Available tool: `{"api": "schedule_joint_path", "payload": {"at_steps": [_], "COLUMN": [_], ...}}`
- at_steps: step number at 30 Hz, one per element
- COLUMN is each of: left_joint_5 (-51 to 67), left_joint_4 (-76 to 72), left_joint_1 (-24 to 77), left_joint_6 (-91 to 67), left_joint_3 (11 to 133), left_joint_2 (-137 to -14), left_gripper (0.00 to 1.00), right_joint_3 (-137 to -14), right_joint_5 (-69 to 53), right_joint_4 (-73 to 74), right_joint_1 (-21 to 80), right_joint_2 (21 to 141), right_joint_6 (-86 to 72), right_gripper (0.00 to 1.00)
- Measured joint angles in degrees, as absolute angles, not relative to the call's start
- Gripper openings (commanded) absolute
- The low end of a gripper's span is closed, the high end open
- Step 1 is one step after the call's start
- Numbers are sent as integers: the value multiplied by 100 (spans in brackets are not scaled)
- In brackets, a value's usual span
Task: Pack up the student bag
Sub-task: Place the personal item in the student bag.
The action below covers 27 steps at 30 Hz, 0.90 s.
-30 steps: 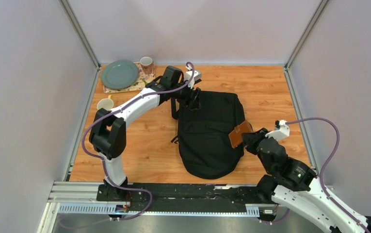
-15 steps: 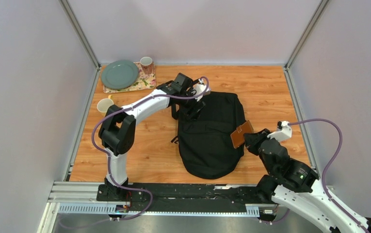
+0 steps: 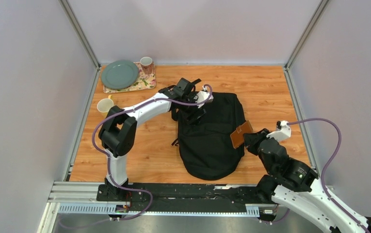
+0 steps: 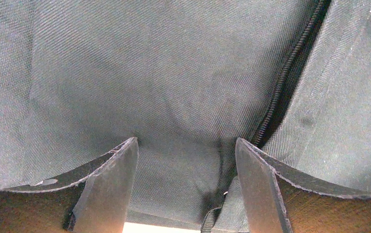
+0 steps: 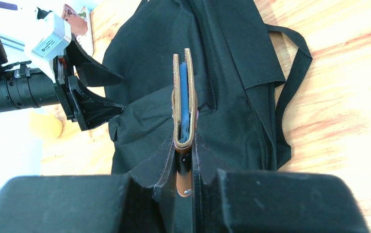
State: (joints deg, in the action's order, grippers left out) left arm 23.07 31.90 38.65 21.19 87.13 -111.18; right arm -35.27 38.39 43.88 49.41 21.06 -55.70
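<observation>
Far to the left of the left claw [image 3: 193,109], at the back corner of the wooden table [image 3: 270,87], a green plate [image 3: 120,74] lies on a floral mat [image 3: 143,83]. A pink mug [image 3: 146,63] stands at the mat's far right corner. A cream cup [image 3: 105,105] stands nearer, well to the left of that claw and just beside the left arm's elbow.

The left claw is down on the upper left part of the black backpack [image 3: 212,141]. The backpack lies flat in the middle of the table, its rounded end toward the arm bases. The claw's jaws stand wide. The wrist view shows both fingers [image 4: 110,189] with their tips touching the black weave, and a stretch of fabric between them that is not pinched. A zip [image 4: 282,92] runs away from the claw, just right of the right-hand finger.

To the right, the right claw [image 3: 247,138] sits at the backpack's right edge, clamped narrow on a brown wallet [image 3: 240,134]. In its wrist view the wallet sticks straight out of the jaws edge-on, with blue lining between the two leather sides. The backpack lies beyond the wallet, and the left claw is ahead and to the left. A shoulder strap [image 5: 297,77] loops onto the wood ahead and to the right. Whether the wallet touches the backpack cannot be told.
</observation>
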Motion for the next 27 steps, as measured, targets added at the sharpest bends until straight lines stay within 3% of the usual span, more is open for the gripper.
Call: {"api": "schedule_joint_path", "payload": {"at_steps": [13, 27], "left_joint_5": [2860, 3638], "left_joint_4": [2934, 3087], "left_joint_1": [4080, 4082], "left_joint_6": [2027, 1992], "left_joint_3": [7767, 7721], "left_joint_2": [-10276, -10193], "left_gripper": [82, 83], "right_joint_3": [-3518, -3452], "right_joint_5": [3625, 3538], "right_joint_4": [4370, 4344], "right_joint_1": [4941, 4941], "right_joint_2": [2578, 2578], "right_joint_6": [-5640, -5728], "right_gripper": [5, 6]}}
